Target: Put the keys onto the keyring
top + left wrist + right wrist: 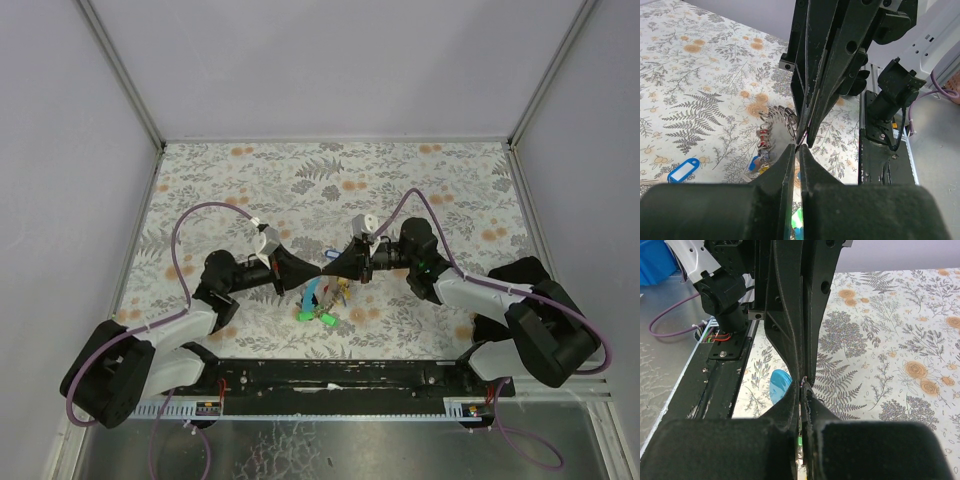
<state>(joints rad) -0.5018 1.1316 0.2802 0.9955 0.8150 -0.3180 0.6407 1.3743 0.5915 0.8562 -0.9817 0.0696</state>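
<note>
My left gripper (317, 272) and right gripper (327, 270) meet tip to tip above the middle of the table. Both are shut. In the left wrist view a thin pinkish-silver wire of the keyring (800, 142) runs from the tip of my left gripper (797, 148) into the right gripper's closed tips. The right wrist view shows the same wire (803, 383) at the tip of my right gripper (802, 388). The keys (768, 136), a silvery fan with red, blue and yellow caps, sit just below. The light-blue strap (311, 293) and green caps (304, 314) lie under the grippers.
A small blue tag (682, 170) lies alone on the flowered cloth (420, 190), just beyond the grippers. A black rail (330, 372) runs along the near edge between the arm bases. Purple cables (190, 225) loop over both arms. Grey walls close in the table.
</note>
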